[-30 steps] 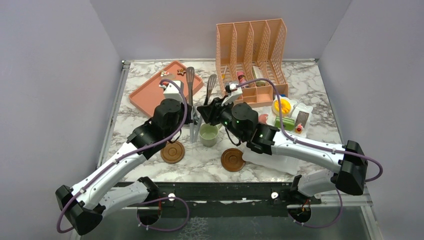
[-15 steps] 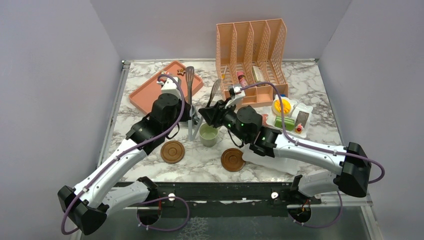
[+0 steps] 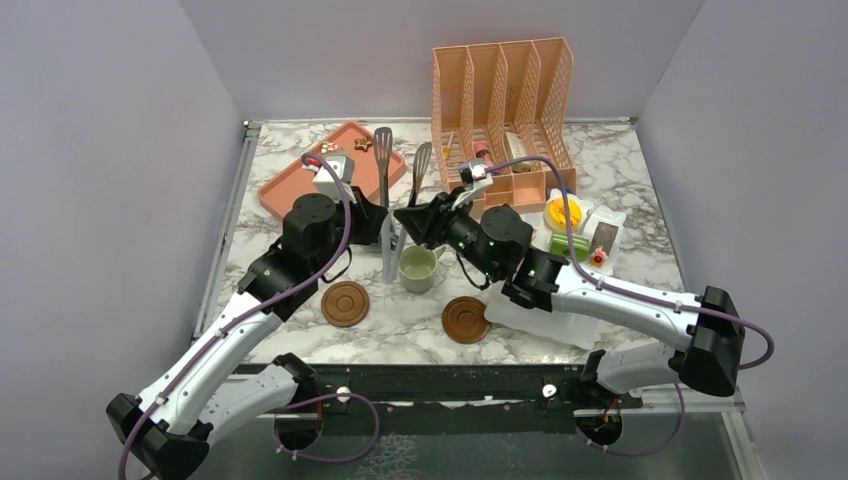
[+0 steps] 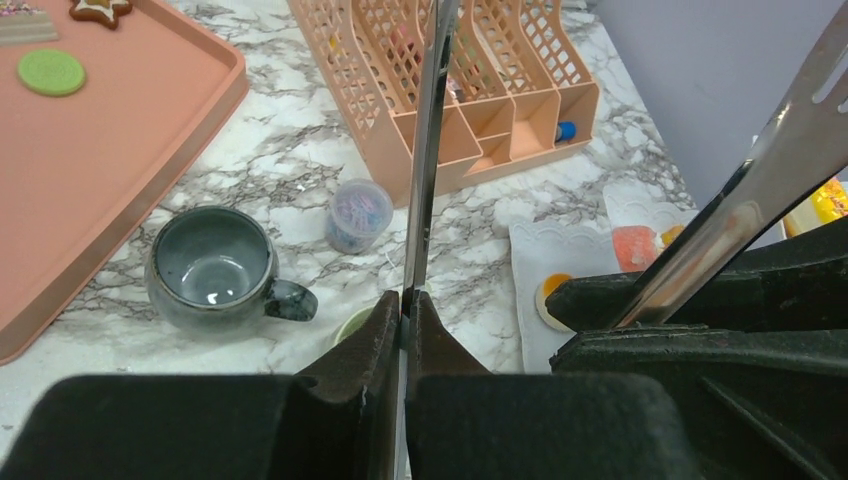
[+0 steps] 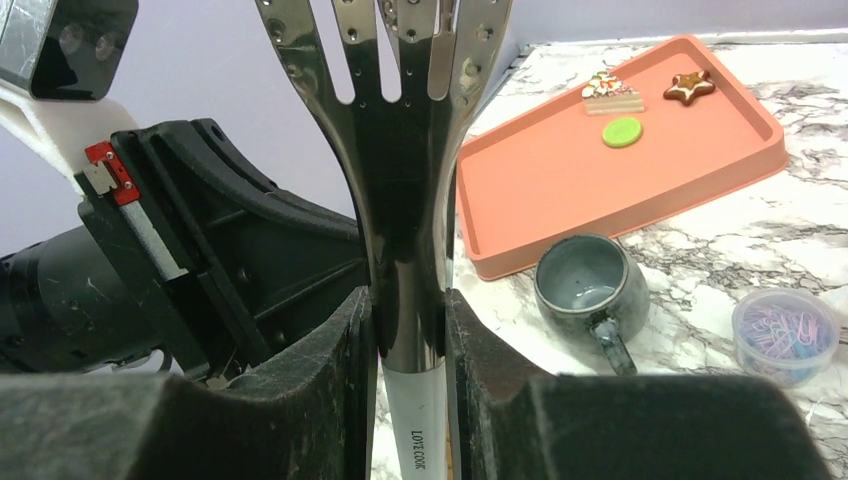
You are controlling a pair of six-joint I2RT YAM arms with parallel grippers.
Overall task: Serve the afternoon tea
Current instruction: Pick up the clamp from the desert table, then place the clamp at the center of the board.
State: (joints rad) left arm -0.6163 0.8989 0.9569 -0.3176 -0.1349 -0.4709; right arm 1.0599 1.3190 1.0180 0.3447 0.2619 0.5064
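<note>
Overhead plus wrist close-ups, common mug (image 4: 210,265)

The marbled table (image 3: 620,170) carries a salmon tray (image 3: 300,185) far left, a peach file organiser (image 3: 505,80) far right, a pale green mug (image 3: 417,268) centrally, two brown coasters (image 3: 345,302) (image 3: 466,319) nearer, and a grey-blue mug (image 4: 212,268) just beside the tray.

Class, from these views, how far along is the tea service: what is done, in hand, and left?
Looks done: cookies lie on the pink tray. In hand: the left tool is shut on a metal utensil, the right tool on a slotted spatula. Left: both coasters are bare, the pale green mug and grey-blue mug stand off them, and the yellow donut waits at the right.
</note>
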